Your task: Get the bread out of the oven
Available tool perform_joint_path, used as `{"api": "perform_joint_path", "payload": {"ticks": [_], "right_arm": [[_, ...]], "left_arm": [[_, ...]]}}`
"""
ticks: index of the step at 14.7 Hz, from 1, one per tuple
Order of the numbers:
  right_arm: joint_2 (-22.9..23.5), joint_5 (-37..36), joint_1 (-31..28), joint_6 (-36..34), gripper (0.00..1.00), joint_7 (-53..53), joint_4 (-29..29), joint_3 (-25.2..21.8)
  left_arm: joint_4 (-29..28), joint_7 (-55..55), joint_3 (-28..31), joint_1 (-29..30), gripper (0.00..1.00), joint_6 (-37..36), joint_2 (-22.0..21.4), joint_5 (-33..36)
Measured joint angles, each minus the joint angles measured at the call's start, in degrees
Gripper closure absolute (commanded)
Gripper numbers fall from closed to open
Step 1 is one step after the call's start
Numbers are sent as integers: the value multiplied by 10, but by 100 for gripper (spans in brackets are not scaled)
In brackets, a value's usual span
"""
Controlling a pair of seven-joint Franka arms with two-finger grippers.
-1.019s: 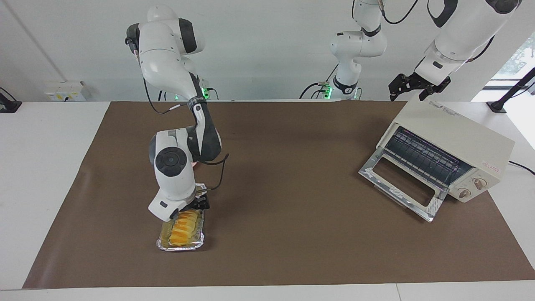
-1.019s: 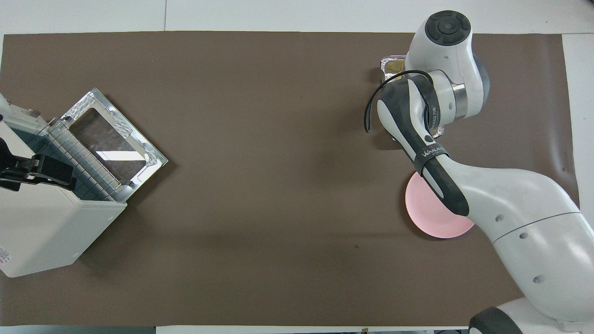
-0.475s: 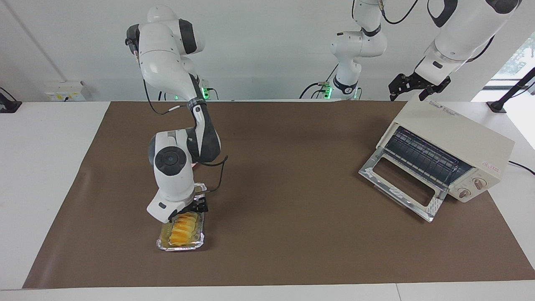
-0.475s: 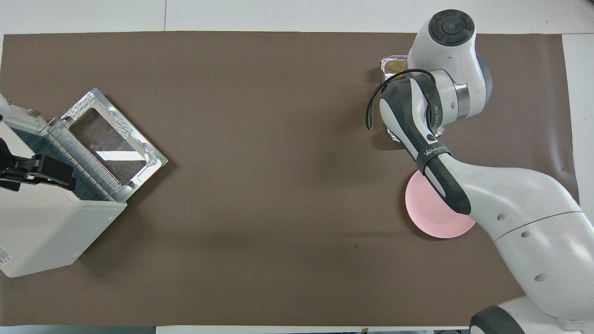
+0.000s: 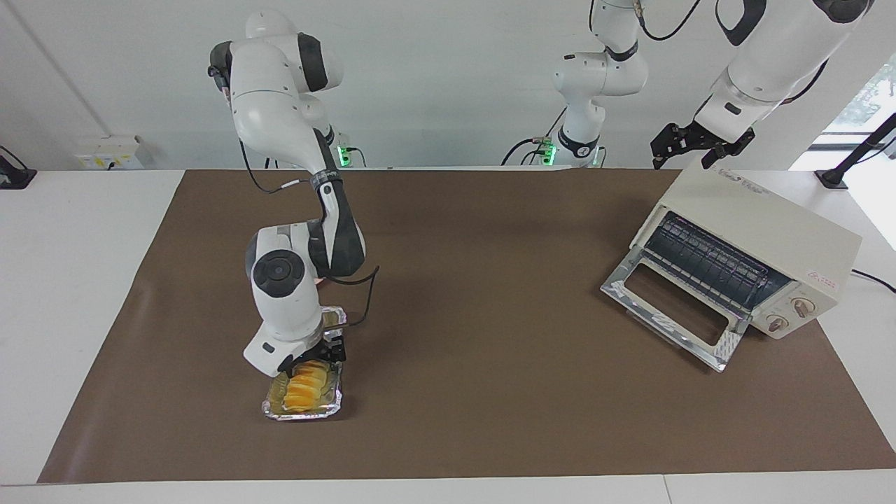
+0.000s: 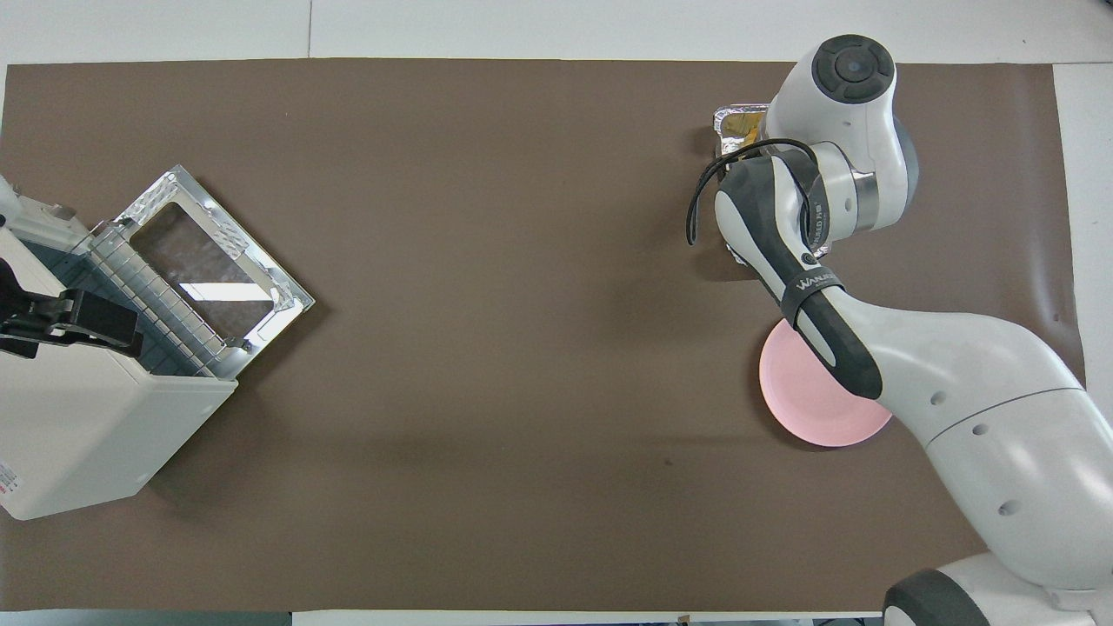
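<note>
Yellow-orange bread (image 5: 306,389) already lies in a foil tray (image 5: 302,408) near the mat's robot-farthest edge, well apart from the emptied, open-doored oven (image 5: 752,255); right gripper (image 5: 313,358) jaws unclear, waiting left gripper (image 5: 696,147) open.

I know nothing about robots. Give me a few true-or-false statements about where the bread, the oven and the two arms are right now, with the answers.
1. The bread lies in a foil tray on the table. True.
2. The oven door is closed. False: it hangs open, and only the wire rack shows inside.
3. The right tool is at the bread in the tray. True.
4. The left tool is reaching into the oven. False: it waits above the oven's top.
5. The bread sits on the pink plate. False: the plate is bare, nearer to the robots than the tray.
</note>
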Motion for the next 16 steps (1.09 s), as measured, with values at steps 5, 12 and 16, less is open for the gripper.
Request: {"api": "perform_joint_path", "payload": {"ticks": [5, 12, 16], "right_arm": [[-10, 3, -7, 6, 100, 0, -17, 1], [-47, 32, -3, -83, 100, 0, -19, 3], [-96, 37, -2, -180, 100, 0, -20, 4]], "left_arm": [[0, 0, 0, 0, 0, 0, 0, 0], [0, 0, 0, 0, 0, 0, 0, 0], [0, 0, 0, 0, 0, 0, 0, 0]]}}
